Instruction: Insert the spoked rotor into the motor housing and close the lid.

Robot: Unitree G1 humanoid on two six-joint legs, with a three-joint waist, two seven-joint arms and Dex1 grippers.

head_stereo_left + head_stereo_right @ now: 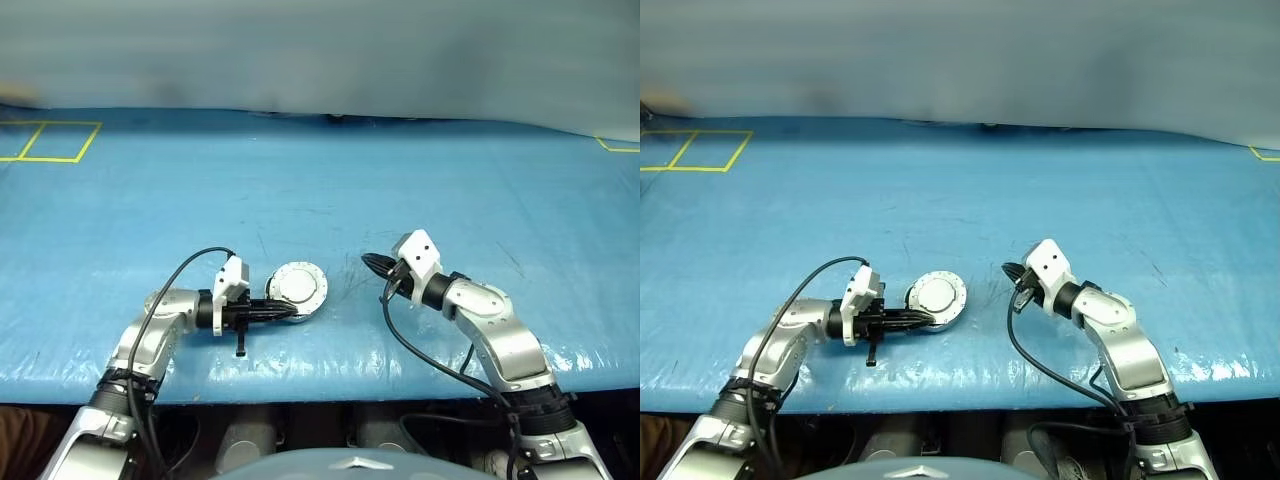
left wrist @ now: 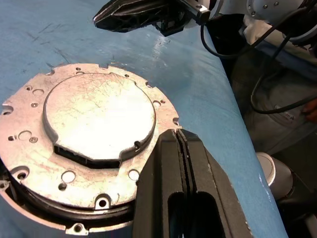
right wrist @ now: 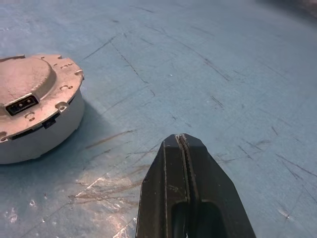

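Surface: a table [image 1: 420,180] covered in blue, faintly scratched, with shiny patches near the front edge.
Markings: yellow tape lines [image 1: 45,140] at the far left corner, another [image 1: 618,146] at the far right.
Resting on it: the motor housing [image 1: 297,291], round and silver, with the lid [image 2: 96,116] seated on top, plain grey face up.

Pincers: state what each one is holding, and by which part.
Nothing is held. Left pincer is shut, its tip at the lid's edge; right pincer is shut over bare table.
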